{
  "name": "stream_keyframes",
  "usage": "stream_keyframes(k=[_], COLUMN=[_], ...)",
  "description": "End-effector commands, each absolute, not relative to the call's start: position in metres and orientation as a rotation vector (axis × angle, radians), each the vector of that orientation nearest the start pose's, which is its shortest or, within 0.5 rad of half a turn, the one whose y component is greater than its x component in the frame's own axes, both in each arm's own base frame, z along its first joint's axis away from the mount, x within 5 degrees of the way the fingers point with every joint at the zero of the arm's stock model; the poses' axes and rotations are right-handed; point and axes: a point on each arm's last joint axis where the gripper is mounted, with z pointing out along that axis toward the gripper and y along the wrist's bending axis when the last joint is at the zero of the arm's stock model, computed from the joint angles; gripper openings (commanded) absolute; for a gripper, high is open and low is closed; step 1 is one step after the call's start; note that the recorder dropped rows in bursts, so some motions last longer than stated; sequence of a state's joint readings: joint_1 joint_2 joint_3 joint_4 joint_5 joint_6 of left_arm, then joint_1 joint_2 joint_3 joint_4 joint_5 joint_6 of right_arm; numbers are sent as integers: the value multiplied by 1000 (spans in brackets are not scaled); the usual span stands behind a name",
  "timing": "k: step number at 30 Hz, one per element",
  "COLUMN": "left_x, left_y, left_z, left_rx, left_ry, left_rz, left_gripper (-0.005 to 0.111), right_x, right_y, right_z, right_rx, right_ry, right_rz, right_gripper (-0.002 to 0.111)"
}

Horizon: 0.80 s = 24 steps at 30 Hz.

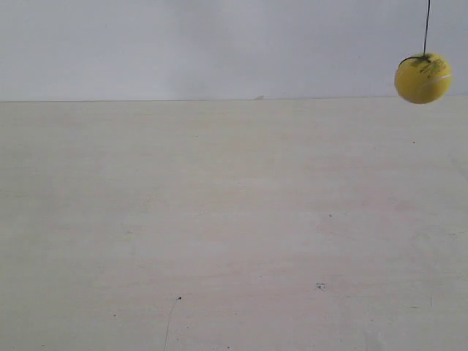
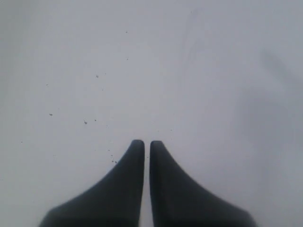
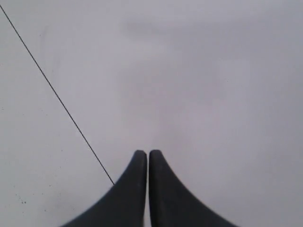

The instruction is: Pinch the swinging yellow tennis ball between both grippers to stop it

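Note:
The yellow tennis ball [image 1: 423,77] hangs on a thin dark string [image 1: 426,28] at the upper right of the exterior view, above the pale table [image 1: 219,234]. Neither arm shows in that view. In the left wrist view my left gripper [image 2: 147,143] is shut, its two black tapered fingers side by side with nothing between them, facing a bare pale wall. In the right wrist view my right gripper [image 3: 148,153] is also shut and holds nothing. The string [image 3: 57,94] crosses that view as a slanted line and vanishes behind one finger. The ball itself is out of both wrist views.
A pale wall [image 1: 219,44] stands behind the table's far edge. Small dark specks [image 2: 85,122] dot the wall in front of the left gripper.

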State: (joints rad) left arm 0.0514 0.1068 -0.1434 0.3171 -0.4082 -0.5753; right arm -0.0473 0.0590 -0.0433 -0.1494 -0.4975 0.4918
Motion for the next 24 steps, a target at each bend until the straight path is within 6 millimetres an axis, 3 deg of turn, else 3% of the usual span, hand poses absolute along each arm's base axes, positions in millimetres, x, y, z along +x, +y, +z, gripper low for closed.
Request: stream_keyframes(k=[1, 5, 10, 13, 17, 20, 24], left_x=[78, 117, 154, 174, 200, 209, 222], left_y=[-12, -18, -35, -39, -45, -59, -63], left_z=[309, 303, 274, 252, 218, 201, 187], left_rx=[-3, 68, 335, 392, 468, 650, 673], left_ry=[1181, 1352, 1503, 1627, 1770, 1748, 1764], left_rz=[-251, -294, -354, -400, -507, -675, -781], left_gripper=[5, 5, 5, 5, 5, 5, 5], right_x=[66, 106, 145, 166, 190, 209, 227], right_y=[4, 3, 8, 16, 32, 40, 47], right_z=[291, 291, 261, 237, 209, 193, 180], right_rx=[138, 149, 45, -102, -283, -394, -467], right_ry=[1079, 1267, 1507, 1639, 1670, 1725, 1749], right_rz=[305, 286, 246, 245, 392, 465, 576], right_gripper=[0, 0, 0, 0, 0, 0, 0])
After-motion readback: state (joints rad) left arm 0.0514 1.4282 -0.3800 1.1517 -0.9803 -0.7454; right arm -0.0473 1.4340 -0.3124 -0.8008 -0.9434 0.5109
